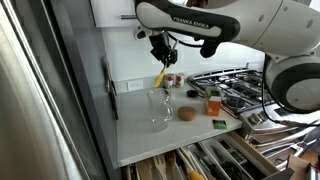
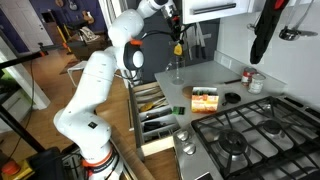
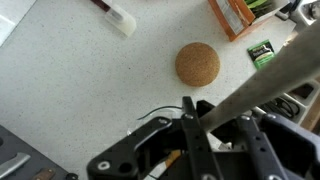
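My gripper hangs over the white counter and is shut on a spatula with a yellow head. In both exterior views the yellow end points down just above a clear jug, without touching it. Seen from the other side, the gripper holds the spatula over the same jug. In the wrist view the jaws clamp the spatula's grey handle, which runs off to the upper right. The jug shows there only in part, behind the gripper's fingers.
A round cork coaster, an orange box and a small green packet lie on the counter. A gas stove stands beside it. An open cutlery drawer juts out below the counter edge.
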Robot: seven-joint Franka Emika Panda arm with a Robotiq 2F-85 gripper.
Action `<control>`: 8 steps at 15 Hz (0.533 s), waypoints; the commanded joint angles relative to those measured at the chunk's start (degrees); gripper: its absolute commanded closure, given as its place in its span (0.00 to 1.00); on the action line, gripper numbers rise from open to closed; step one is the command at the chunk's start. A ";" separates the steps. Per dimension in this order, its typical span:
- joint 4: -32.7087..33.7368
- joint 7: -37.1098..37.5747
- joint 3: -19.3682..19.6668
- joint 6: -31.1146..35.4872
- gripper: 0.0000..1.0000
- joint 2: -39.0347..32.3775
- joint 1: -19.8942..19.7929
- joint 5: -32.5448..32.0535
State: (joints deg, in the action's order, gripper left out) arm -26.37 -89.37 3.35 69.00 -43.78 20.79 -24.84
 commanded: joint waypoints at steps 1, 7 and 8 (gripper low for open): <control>1.26 -3.86 0.69 -0.34 0.97 -1.81 0.14 -0.72; 1.58 -6.93 1.05 -0.63 0.61 -2.43 0.18 -0.66; 1.56 -7.35 1.00 -0.60 0.60 -2.09 0.18 -0.53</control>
State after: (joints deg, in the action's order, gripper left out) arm -26.33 -94.24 3.88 68.98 -45.61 20.82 -24.84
